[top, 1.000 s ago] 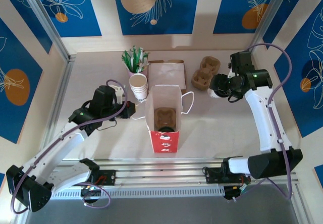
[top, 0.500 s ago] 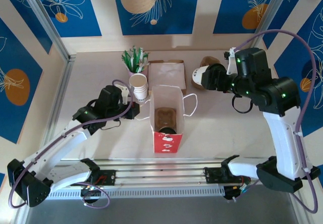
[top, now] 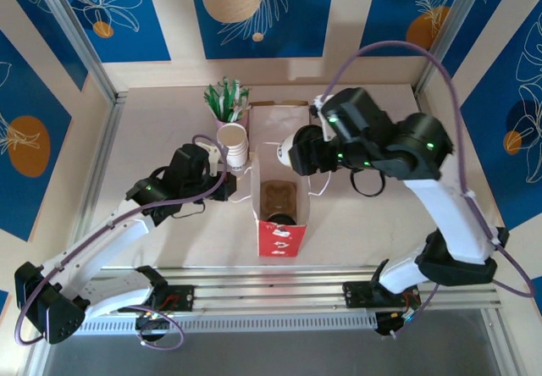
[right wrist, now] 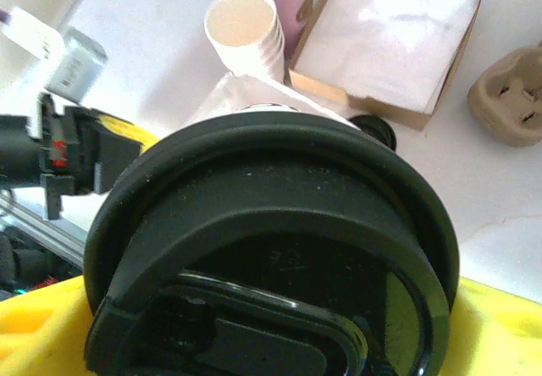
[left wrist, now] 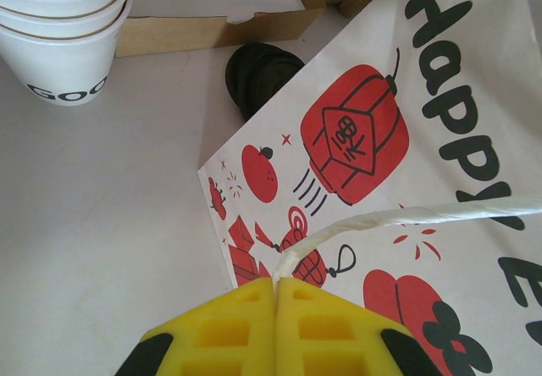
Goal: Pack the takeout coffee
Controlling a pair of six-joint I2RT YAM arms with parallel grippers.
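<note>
Left claw closed flush on the white twisted bag handle, paper bag (red lantern prints, black lettering) at right, stack of lidless white cups top left, black lids piled just beside the open cardboard box, pale surface beneath.

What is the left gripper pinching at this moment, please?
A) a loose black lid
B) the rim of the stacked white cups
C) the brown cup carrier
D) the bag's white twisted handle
D: in the left wrist view the left gripper is shut on the white twisted handle of the paper bag.
</note>
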